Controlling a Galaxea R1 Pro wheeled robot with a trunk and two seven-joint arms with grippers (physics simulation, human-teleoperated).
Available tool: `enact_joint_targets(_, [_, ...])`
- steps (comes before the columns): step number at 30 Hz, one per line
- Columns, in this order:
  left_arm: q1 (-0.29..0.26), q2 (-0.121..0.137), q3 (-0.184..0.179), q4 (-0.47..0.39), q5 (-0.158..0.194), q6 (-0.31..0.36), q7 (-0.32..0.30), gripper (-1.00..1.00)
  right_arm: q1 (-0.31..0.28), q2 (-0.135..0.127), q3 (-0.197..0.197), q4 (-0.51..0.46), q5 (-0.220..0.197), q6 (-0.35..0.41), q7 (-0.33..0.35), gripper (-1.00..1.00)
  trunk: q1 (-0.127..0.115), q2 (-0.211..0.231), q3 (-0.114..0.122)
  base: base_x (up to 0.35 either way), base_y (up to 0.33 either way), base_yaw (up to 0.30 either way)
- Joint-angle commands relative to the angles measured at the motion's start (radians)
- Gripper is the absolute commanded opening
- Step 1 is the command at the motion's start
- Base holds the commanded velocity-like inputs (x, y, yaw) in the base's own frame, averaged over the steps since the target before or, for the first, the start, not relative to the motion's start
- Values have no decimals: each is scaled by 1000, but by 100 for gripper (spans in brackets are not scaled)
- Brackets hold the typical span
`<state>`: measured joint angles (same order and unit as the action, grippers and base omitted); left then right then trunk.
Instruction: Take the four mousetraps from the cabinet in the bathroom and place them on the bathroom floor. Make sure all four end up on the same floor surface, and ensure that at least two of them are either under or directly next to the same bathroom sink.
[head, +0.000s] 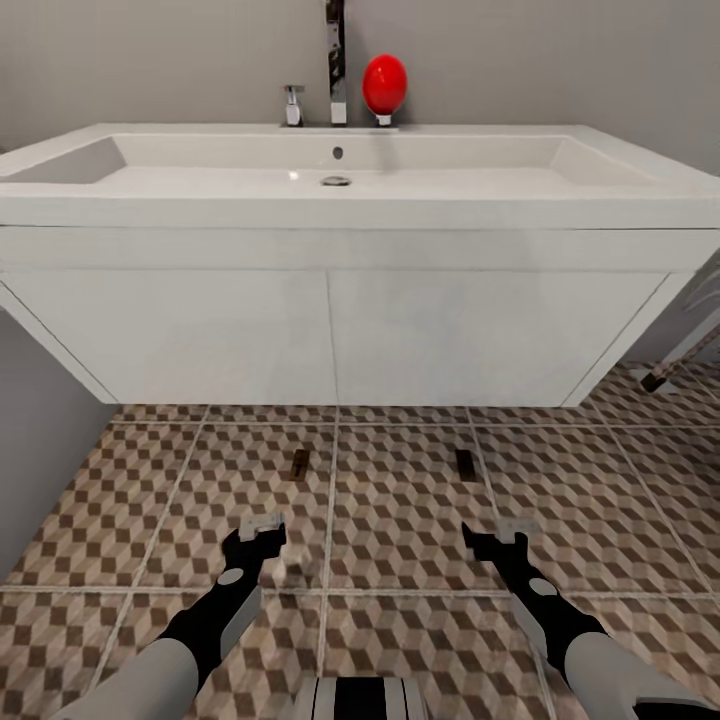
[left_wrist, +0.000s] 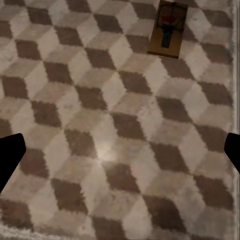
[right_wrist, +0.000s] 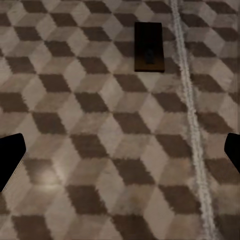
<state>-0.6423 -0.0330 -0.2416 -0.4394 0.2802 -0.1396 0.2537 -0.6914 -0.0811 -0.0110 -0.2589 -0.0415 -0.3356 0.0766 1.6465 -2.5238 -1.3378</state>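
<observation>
Head camera faces sink (head: 340, 170); wrist cameras close above floor (head: 400, 520).

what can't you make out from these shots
- Head view: wire parts of the two mousetraps, left one and right one, too small.
- Head view: faucet top cut off by the edge.
- Right wrist view: mousetrap detail blurred.

Two mousetraps — small brown boards with dark wire — lie flat on the cube-patterned bathroom floor (head: 400, 500), one at eleven o'clock (head: 298, 464), one at one o'clock (head: 466, 464), just before the white bathroom sink (head: 360, 190).
</observation>
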Motion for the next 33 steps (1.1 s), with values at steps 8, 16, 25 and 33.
enact_joint_targets(8, [-1, -3, -8, 1, 9, -5, 7, 100, 0, 0, -1, 1, -4, -3, 6, 100, -4, 2, 30, -2, 0, 0])
enact_joint_targets(16, [-1, -4, -8, 1, 9, -5, 7, 100, 0, 0, -1, 1, -4, -3, 6, 100, -7, 4, 61, 0, 0, 0])
enact_joint_targets(25, [0, -4, -8, 1, 9, -5, 7, 100, 0, 0, -1, 1, -4, -3, 6, 100, -11, 6, 96, -2, -1, 0])
enact_joint_targets(33, [0, -4, -8, 1, 8, -5, 7, 100, 0, 0, -1, 1, -4, -3, 6, 100, -15, 8, 127, -150, -118, 0])
